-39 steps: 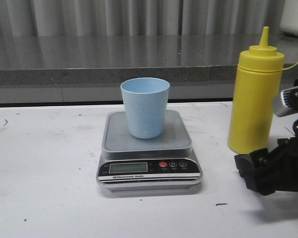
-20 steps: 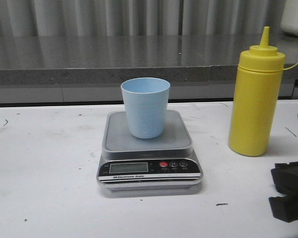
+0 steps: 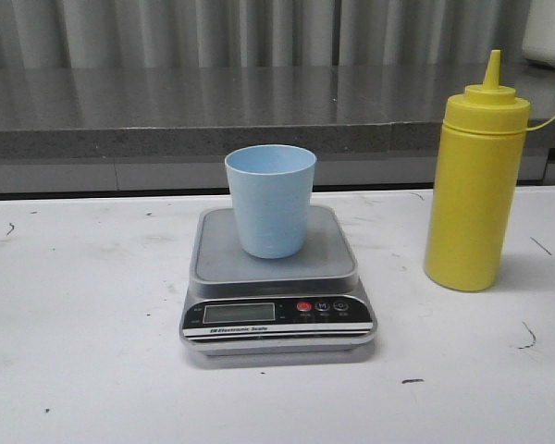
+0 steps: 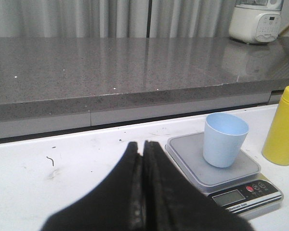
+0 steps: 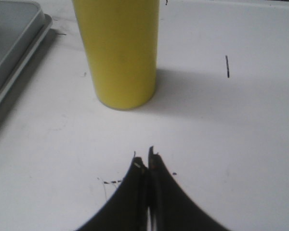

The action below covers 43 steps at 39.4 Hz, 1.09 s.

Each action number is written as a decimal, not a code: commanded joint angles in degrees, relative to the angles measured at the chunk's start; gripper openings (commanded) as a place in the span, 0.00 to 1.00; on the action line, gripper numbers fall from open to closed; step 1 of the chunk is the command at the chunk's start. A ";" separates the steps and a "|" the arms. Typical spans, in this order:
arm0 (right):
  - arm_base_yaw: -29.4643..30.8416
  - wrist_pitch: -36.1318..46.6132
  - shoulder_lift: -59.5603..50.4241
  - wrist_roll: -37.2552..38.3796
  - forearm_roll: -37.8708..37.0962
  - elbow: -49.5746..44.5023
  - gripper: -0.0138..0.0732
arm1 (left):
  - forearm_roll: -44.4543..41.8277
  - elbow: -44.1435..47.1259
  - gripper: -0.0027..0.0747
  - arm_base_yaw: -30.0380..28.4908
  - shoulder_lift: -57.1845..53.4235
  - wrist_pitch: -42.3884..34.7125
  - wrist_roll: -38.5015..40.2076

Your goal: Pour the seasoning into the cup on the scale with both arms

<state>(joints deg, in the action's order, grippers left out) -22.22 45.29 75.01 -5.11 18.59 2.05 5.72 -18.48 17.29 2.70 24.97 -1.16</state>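
1. Pale blue plastic cup [image 3: 270, 201] stands upright on the silver-grey digital scale [image 3: 276, 282].
2. Tall yellow squeeze bottle [image 3: 474, 181] stands on the white surface [image 3: 83, 342], right of the scale.
3. Left fingers [image 4: 135, 192] and right fingers [image 5: 159, 192] are clenched together, grasping nothing.

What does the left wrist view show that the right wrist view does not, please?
Only the left wrist view shows the blue cup standing on the scale, the scale's display and buttons, the grey counter, a white appliance on it, and the left fingers pressed together. Only the right wrist view shows the closed right fingers and a dark mark on the table beyond the bottle. Both share the yellow bottle, part of the scale and the white table.
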 commanded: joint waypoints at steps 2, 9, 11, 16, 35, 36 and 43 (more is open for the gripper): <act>0.18 -9.30 -9.07 -5.21 0.66 5.46 0.08 | 0.75 -1.45 0.01 -0.16 0.67 -4.94 0.57; 0.89 -28.93 -20.68 -13.40 1.60 16.32 0.08 | 0.75 -1.45 0.01 -0.16 0.67 -4.94 0.57; 1.65 -32.86 -23.09 -14.16 1.60 18.93 0.08 | 0.75 -1.45 0.01 -0.16 0.67 -4.94 0.57; 3.86 -39.43 -28.22 -14.16 1.55 23.26 0.08 | 0.75 -1.45 0.01 -0.16 0.67 -4.94 0.57; 7.25 -55.82 -48.85 -14.16 1.01 24.14 0.08 | 0.75 -1.45 0.01 -0.16 0.67 -4.94 0.57; 7.25 -55.95 -49.19 -14.16 1.01 24.14 0.08 | 0.75 -1.45 0.01 -0.16 0.67 -4.94 0.57; 7.25 -55.76 -49.41 -14.16 1.01 24.14 0.08 | 0.75 -1.45 0.01 -0.16 0.67 -4.94 0.57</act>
<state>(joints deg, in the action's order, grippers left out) -15.46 -14.26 25.45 -18.58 19.77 24.01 5.72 -18.48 17.29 2.70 24.97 -1.16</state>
